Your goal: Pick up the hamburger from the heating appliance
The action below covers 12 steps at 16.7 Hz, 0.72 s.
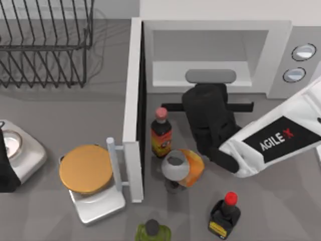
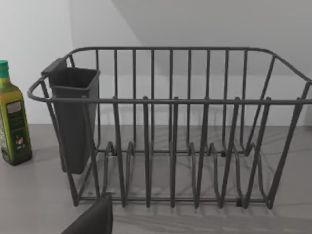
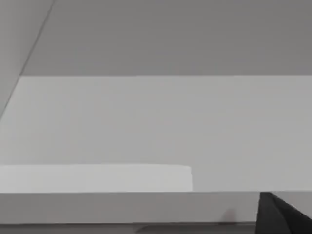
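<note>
Found the right gripper (image 1: pixel 209 95) at the mouth of the open microwave (image 1: pixel 215 30); couldn't tell its grip. Spotted the hamburger (image 1: pixel 194 168) seemingly outside on the table, touching the wine glass (image 1: pixel 174 165), left of the right arm's wrist. Feared toppling that glass or the pink-capped bottle (image 1: pixel 161 131) on any swing back. Noted the open door (image 1: pixel 133 100) hemming things in. Left arm parked at the left edge.

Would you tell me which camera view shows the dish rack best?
The left wrist view: the dish rack stands whole, side-on, with its grey cup. The top view catches part of it at the table's far left corner. The right wrist view faces white microwave walls.
</note>
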### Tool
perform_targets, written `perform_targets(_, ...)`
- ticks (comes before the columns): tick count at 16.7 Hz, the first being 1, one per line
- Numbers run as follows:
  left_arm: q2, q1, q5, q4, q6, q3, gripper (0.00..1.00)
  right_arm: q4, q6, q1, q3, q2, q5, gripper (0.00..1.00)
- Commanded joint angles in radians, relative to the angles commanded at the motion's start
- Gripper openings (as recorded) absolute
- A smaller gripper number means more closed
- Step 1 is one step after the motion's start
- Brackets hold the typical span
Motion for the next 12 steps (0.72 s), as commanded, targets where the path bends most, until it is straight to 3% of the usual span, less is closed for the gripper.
perform_targets(5,0.000,0.000,0.000,0.000,0.000,0.000,1.00,0.018,-0.001,0.006,-0.002,0.009,-0.001,0.00)
perform_targets(12,0.000,0.000,0.000,0.000,0.000,0.000,1.00,0.018,-0.001,0.006,-0.002,0.009,-0.001,0.53)
